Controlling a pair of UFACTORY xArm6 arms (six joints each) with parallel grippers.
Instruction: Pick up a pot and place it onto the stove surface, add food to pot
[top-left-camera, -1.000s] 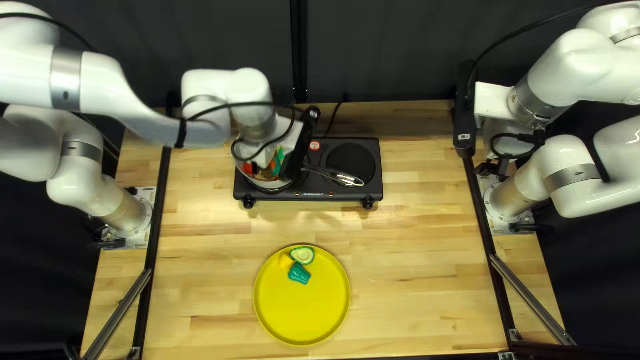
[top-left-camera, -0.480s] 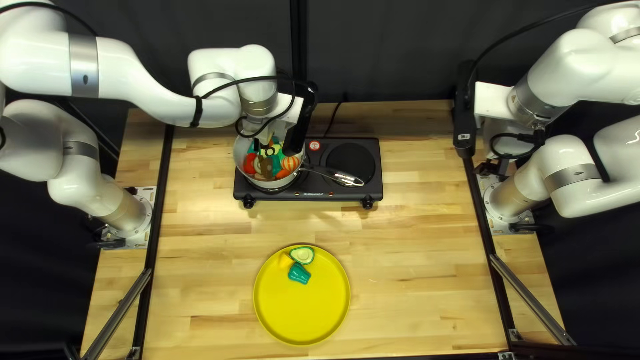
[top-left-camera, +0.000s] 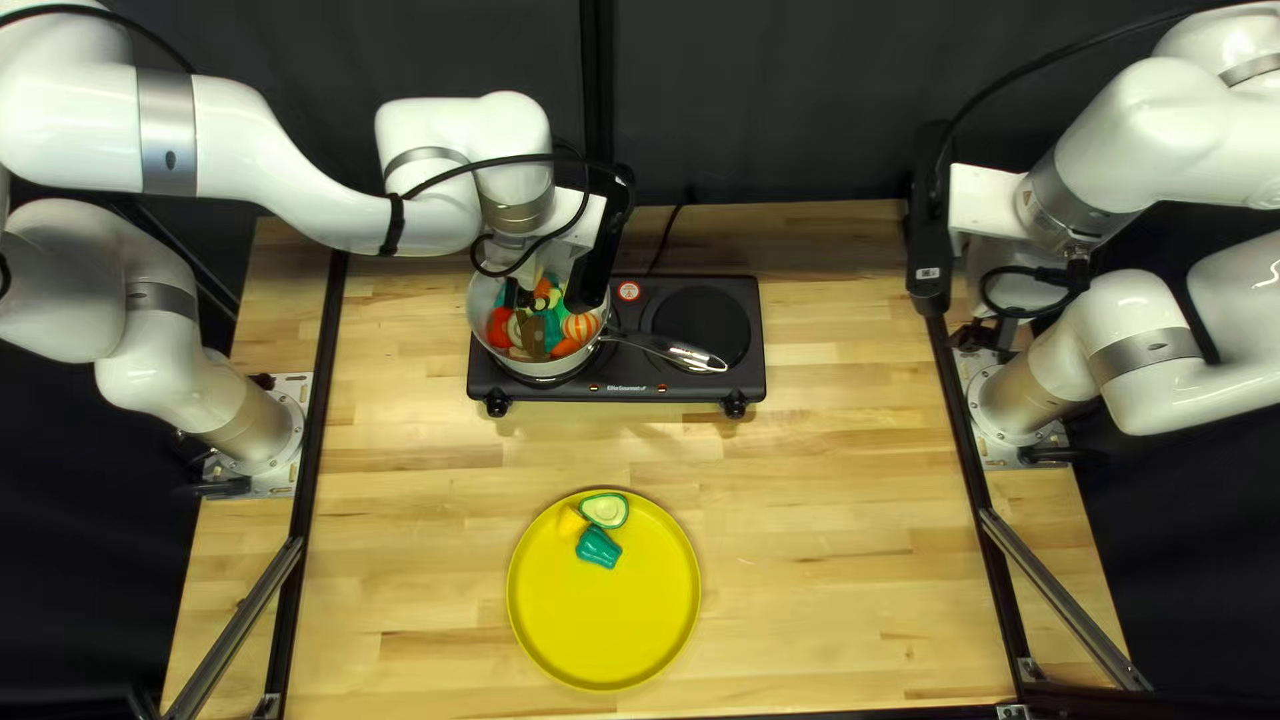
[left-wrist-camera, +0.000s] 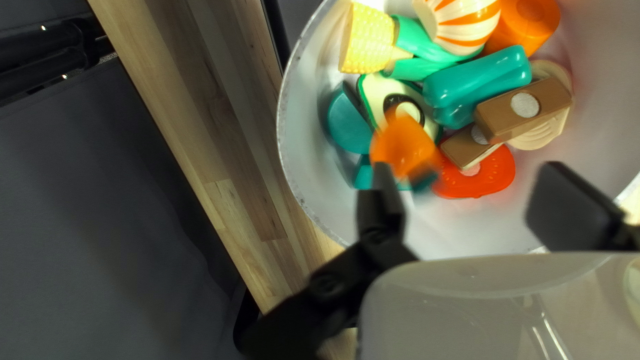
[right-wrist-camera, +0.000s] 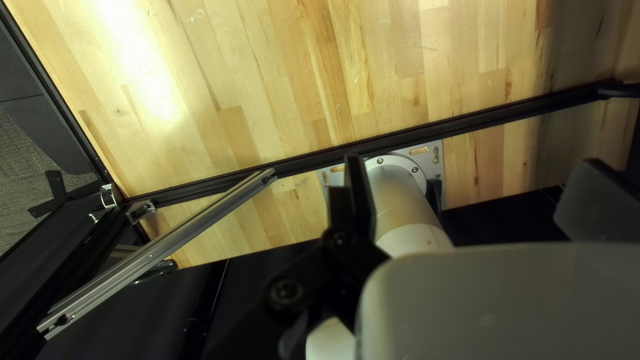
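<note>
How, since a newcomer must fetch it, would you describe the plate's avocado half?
On the table, between the black stove and near edge, sits a yellow plate. By its far rim, the avocado half is the pale oval with a dark green edge. Its neighbours, a teal piece and yellow piece, lack that edge.

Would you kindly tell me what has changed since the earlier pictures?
My left arm moved toward the table's far edge, uncovering more of the pot. The left gripper is now open, with an orange piece just ahead of one finger; whether it just let go of it, I cannot tell. The pot, stove, plate and right arm stayed put.
</note>
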